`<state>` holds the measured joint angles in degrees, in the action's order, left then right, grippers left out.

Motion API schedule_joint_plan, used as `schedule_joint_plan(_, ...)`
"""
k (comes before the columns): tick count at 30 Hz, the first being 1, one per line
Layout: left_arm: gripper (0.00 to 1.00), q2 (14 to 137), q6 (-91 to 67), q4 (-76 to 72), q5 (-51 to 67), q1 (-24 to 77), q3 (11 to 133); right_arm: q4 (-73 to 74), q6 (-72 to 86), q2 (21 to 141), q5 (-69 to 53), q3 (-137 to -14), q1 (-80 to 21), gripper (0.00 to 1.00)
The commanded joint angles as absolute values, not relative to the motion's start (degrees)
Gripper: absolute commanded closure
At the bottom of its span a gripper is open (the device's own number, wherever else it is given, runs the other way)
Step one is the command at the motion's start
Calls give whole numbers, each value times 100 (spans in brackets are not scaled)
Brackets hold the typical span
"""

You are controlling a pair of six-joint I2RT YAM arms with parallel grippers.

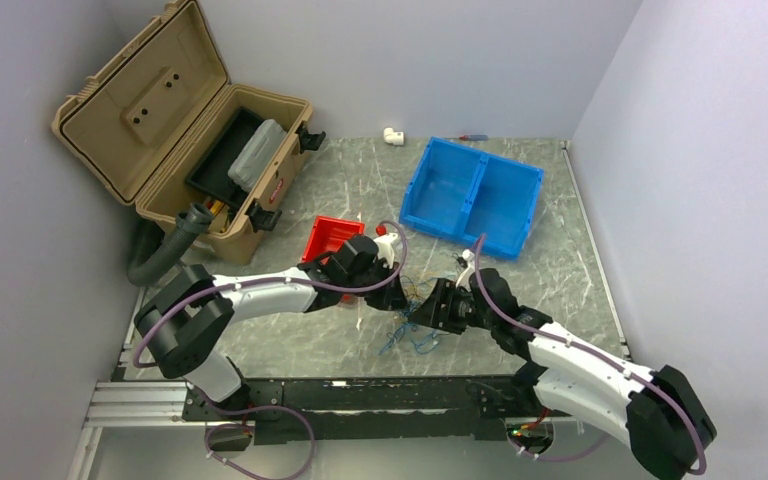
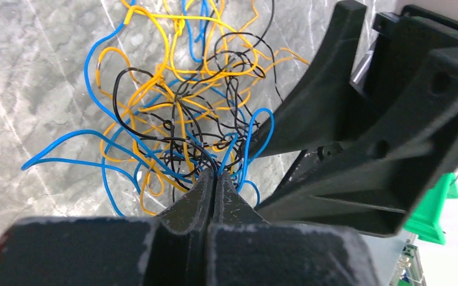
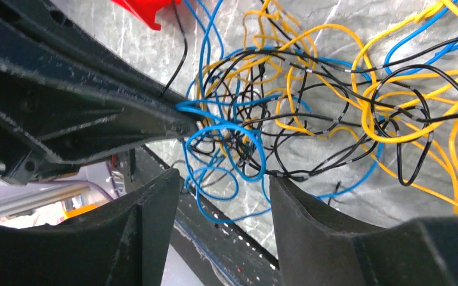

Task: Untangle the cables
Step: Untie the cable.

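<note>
Top external view: a tan toolbox (image 1: 160,140) stands open at the far left corner of the bench (image 1: 570,250), a blue bin (image 1: 484,185) by the far edge, a small red bin (image 1: 325,238) mid-bench. Toward the near edge the cables (image 1: 410,335) lie tangled between both arms; left gripper (image 2: 213,179) pinched tight on strands, right gripper (image 3: 223,179) fingers apart around blue loops

Left gripper (image 2: 214,177) tight together, right gripper (image 3: 223,179) agape, tips close.

Cables (image 2: 182,119) – glossy plastic insul.; table (image 2: 24,71) – smooth, semi-gloss marble-look.
</note>
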<state>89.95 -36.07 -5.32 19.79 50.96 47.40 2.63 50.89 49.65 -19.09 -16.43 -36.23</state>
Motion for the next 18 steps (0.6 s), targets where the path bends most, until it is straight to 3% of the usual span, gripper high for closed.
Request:
schedule_joint_plan(1,100,9028,-3914,-1185,2439,5068,4600,-712,5221,5221,-1325,-1630,-3742,45)
schedule_joint_plan(5,100,8996,-4161,-1614,2617,5071,4371,-889,5161,5169,-911,-1543,-3759,59)
schedule_joint_plan(10,100,9016,-4247,-1719,2619,5069,4286,-591,5116,4897,-481,-1476,-3757,96)
schedule_joint_plan(18,100,8572,-3615,-237,1715,4947,4611,2292,5753,4134,1746,-2082,-3745,100)
